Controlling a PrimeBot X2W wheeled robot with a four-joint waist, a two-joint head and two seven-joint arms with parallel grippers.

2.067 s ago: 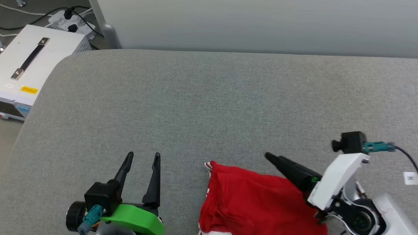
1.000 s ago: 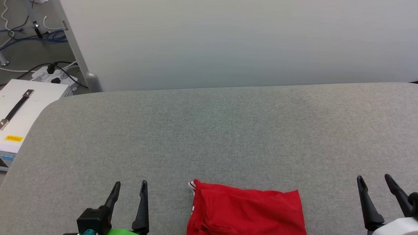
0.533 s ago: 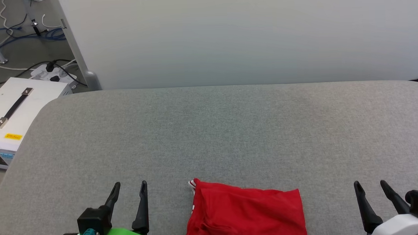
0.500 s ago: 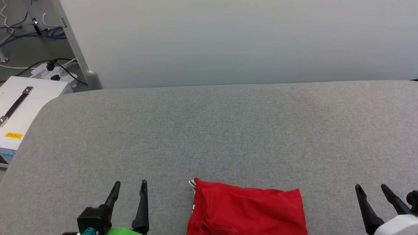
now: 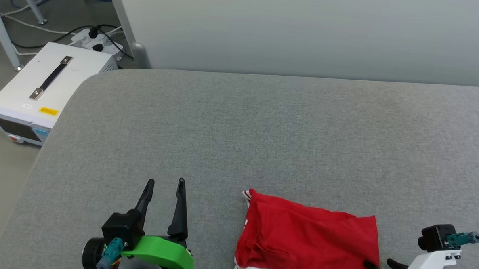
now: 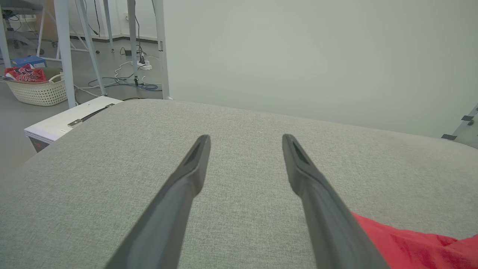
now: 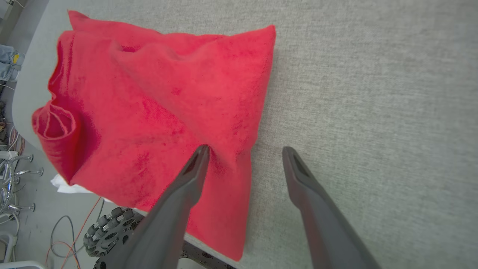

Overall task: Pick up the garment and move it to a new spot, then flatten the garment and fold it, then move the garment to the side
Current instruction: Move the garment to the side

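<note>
Both released: right hand (image 7: 244, 149) straddles garment (image 7: 157, 93) edge; left hand (image 5: 165, 181) apart, beside it.

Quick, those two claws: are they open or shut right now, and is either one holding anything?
Left gripper: open, holding nothing.
Right gripper: open, astride the edge of the red shirt, not gripping it.
</note>
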